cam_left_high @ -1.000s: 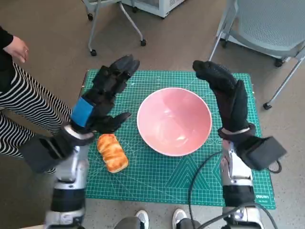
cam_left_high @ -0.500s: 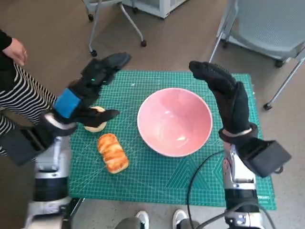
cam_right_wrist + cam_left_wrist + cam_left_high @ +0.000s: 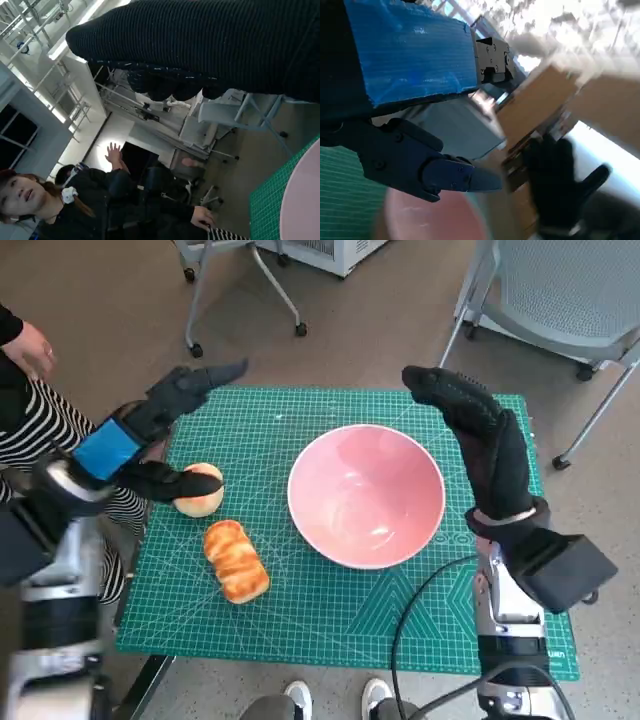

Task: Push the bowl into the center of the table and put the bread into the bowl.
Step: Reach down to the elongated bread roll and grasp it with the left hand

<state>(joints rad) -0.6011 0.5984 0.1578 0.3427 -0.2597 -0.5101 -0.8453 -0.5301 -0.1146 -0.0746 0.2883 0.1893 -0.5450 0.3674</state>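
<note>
Bowl (image 3: pixel 366 494): near mat centre, just beside my right hand (image 3: pixel 480 445), fingers spread, empty.
Bread (image 3: pixel 236 560): mat's left part, long axis diagonal, toward me from my left hand (image 3: pixel 150 440), the nearer hand.
Left hand: fingers apart, empty, thumb by a round bun (image 3: pixel 199 489).

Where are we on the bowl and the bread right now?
The pink bowl already sits near the middle of the green mat, so the push looks done. Nothing is in hand: the left hand is open over the mat's edge by a round bun, the right hand open beside the bowl. The bread loaf still lies on the mat; loading remains.
</note>
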